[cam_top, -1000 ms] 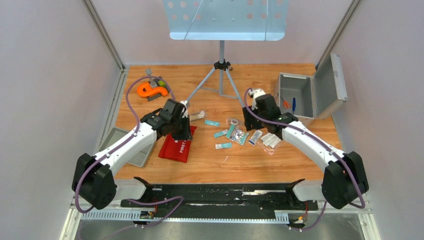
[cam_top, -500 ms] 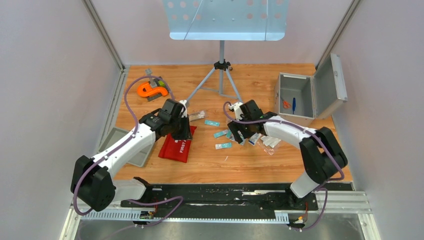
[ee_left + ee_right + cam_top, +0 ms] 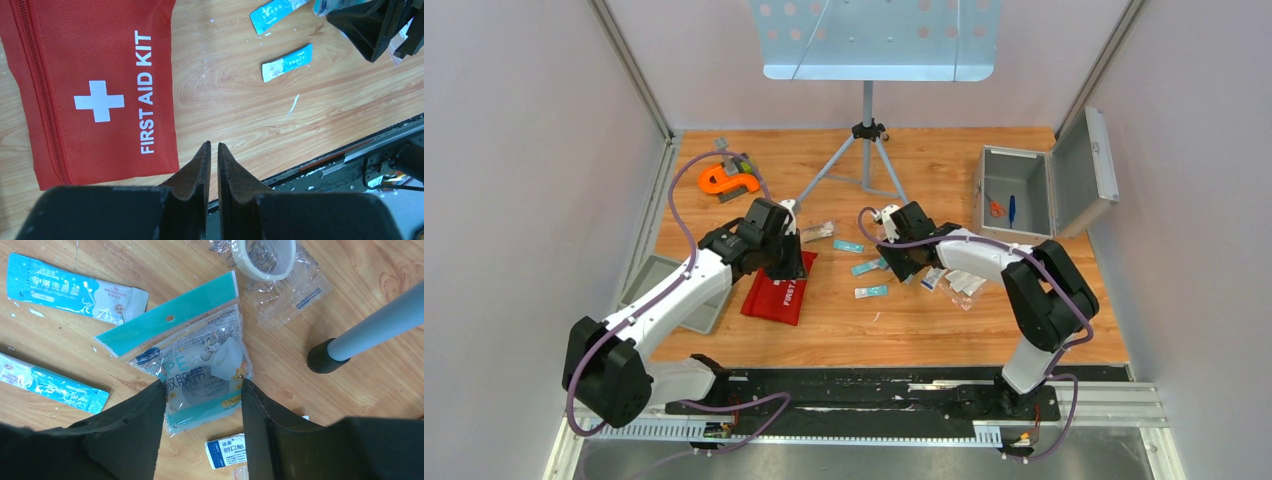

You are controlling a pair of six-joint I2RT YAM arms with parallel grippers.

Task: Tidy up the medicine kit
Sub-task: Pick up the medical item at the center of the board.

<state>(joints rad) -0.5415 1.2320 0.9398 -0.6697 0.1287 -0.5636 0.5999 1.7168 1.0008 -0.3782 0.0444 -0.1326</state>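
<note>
The medicine kit [image 3: 981, 186] stands open at the far right of the table, its lid [image 3: 1086, 172] swung back, with scissors inside. My right gripper [image 3: 202, 385] [image 3: 907, 268] is down over the scattered packets, its two fingers pressing the sides of a clear-and-teal tape packet [image 3: 200, 365] that lies on the wood. My left gripper [image 3: 213, 145] [image 3: 796, 268] hovers shut with nothing in it, just off the near right corner of the red first aid pouch [image 3: 100, 75] [image 3: 776, 292].
Teal sachets [image 3: 75, 290] [image 3: 50, 382], a bagged tape roll [image 3: 264, 255] and a small plaster box [image 3: 226, 450] lie round the right gripper. A tripod foot [image 3: 325, 356] stands just to its right. A grey tray [image 3: 659, 285] sits at the left edge, an orange tool [image 3: 727, 180] at the far left.
My right arm came down onto the packets, and its fingers closed in on the tape packet. The left arm barely moved.
</note>
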